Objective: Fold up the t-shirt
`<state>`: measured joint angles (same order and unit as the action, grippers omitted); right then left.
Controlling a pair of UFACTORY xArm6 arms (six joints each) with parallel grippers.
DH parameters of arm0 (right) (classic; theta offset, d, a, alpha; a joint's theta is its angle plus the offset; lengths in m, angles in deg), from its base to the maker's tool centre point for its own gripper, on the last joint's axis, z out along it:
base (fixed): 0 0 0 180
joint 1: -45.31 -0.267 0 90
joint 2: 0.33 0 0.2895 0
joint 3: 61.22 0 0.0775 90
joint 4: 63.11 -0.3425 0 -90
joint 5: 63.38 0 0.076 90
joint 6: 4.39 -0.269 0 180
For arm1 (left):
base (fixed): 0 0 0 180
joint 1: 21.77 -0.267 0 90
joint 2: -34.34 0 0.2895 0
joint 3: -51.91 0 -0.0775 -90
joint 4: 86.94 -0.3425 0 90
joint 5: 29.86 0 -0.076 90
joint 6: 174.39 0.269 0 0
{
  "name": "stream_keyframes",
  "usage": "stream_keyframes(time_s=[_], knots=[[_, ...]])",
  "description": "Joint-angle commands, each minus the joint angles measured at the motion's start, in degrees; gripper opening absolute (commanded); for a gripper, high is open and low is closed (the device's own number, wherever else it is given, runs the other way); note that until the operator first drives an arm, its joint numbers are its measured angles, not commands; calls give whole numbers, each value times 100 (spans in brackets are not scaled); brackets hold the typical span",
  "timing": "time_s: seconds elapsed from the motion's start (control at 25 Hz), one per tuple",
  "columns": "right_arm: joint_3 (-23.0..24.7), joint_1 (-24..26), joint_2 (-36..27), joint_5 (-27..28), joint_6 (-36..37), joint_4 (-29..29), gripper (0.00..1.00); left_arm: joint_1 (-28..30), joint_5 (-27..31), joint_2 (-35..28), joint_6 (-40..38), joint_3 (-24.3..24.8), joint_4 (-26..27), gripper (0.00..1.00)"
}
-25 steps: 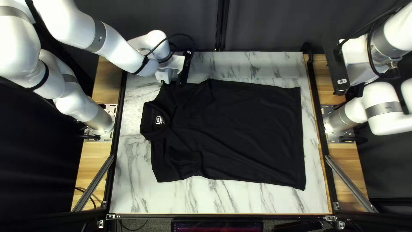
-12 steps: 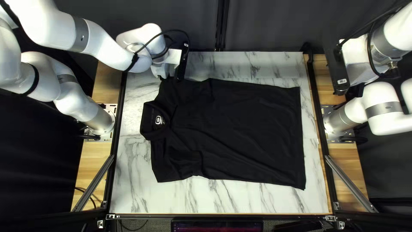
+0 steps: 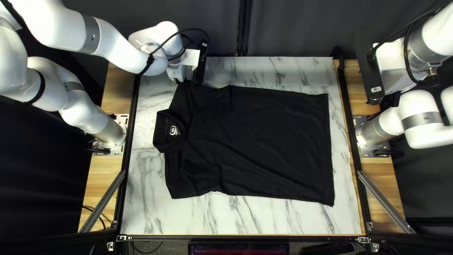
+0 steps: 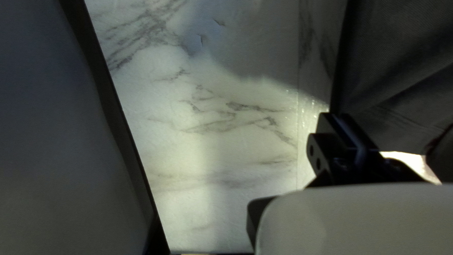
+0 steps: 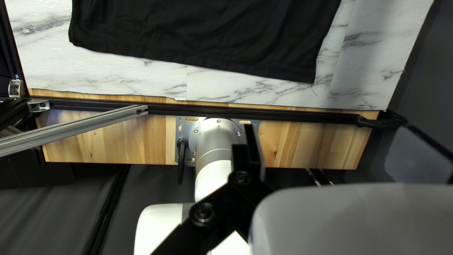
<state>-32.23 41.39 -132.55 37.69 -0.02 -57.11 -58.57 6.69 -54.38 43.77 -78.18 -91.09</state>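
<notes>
A black polo shirt lies spread flat on the marble table, collar to the left and hem to the right. My left gripper hovers low at the shirt's far left corner, by the shoulder. In the left wrist view dark cloth hangs right beside the gripper, with bare marble ahead of it. Whether that cloth is held I cannot see. My right gripper is drawn back off the table's right side, open and empty, looking at the shirt's hem.
Black metal rails and wooden strips run along both sides of the marble. Slanted struts stand at the near corners. My right arm's base sits under the right gripper. A dark curtain hangs behind the far edge.
My left gripper has moved a little toward the far left, and the shirt's far shoulder corner and collar have shifted slightly with it. The right arm has not moved.
</notes>
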Motion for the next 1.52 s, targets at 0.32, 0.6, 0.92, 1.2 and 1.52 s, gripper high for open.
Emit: stream_keyframes(time_s=[0.32, 0.6, 0.92, 1.2, 1.52], knots=[[0, 0, 0, 0, 0, 0, 100, 587, 609, -952, -648, 210, -239, 100], [0, 0, 0, 0, 0, 0, 100, 1365, 926, -1940, -1398, 865, -366, 100], [0, 0, 0, 0, 0, 0, 100, 3368, 1557, -3036, -3292, 1477, -525, 100], [0, 0, 0, 0, 0, 0, 100, 5233, 1595, -2697, -4877, 1297, -524, 100], [0, 0, 0, 0, 0, 0, 100, 6420, 1616, -1365, -5548, 503, -747, 100]])
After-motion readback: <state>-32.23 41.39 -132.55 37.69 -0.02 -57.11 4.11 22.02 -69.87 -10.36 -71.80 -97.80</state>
